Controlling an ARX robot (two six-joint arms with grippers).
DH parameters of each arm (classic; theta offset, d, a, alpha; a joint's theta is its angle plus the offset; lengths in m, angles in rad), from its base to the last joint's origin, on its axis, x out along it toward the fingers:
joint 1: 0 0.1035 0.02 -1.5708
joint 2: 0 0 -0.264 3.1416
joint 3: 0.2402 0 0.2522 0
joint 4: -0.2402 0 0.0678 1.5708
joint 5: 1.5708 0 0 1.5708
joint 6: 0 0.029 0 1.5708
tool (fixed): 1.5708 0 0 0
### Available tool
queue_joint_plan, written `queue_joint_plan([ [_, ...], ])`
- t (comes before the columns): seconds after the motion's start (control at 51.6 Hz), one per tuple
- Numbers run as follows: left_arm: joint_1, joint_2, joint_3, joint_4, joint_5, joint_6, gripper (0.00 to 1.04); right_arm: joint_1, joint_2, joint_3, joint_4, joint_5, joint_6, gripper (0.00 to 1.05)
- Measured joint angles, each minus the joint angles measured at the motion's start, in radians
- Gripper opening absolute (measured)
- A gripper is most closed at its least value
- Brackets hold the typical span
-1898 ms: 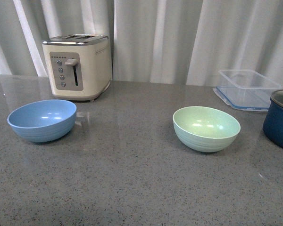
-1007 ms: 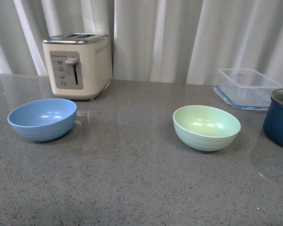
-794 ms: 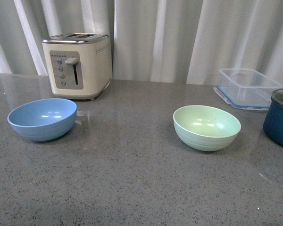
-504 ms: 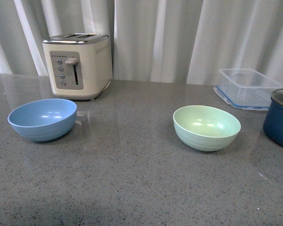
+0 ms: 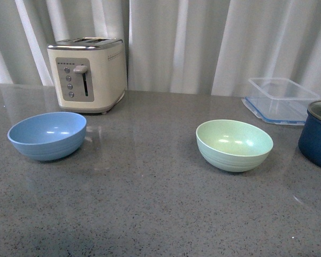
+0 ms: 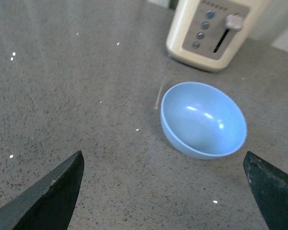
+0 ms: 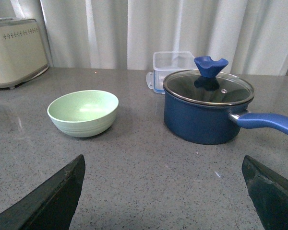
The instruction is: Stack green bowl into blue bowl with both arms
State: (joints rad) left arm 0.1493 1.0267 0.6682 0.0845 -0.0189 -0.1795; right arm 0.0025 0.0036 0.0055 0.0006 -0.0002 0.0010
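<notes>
The pale green bowl (image 5: 234,144) stands upright and empty on the grey counter, right of centre. The blue bowl (image 5: 47,135) stands upright and empty at the left, in front of the toaster. Neither arm shows in the front view. In the left wrist view the blue bowl (image 6: 203,120) lies beyond my open left gripper (image 6: 164,165), a short way off, with nothing between the fingers. In the right wrist view the green bowl (image 7: 83,113) sits well ahead of my open right gripper (image 7: 163,167) and off to one side. Bare counter lies between those fingers.
A cream toaster (image 5: 88,74) stands at the back left. A clear plastic container (image 5: 281,100) sits at the back right. A dark navy pot (image 5: 316,135) with a glass lid (image 7: 209,88) and a blue handle (image 7: 269,122) stands close to the green bowl.
Both bowls and the other things have stayed in place. The front view has shifted only very slightly.
</notes>
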Motion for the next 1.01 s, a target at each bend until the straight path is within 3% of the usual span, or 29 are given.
queue_joint_plan([
  [0.407, -0.042, 0.462, 0.328, -0.095, 0.054, -0.161, 0.98, 0.0, 0.0, 0.0, 0.0, -0.001, 0.0, 0.95],
  [1.007, -0.088, 0.789, 0.64, -0.261, -0.016, -0.284, 0.98, 0.0, 0.0, 0.0, 0.0, -0.001, 0.0, 0.95],
])
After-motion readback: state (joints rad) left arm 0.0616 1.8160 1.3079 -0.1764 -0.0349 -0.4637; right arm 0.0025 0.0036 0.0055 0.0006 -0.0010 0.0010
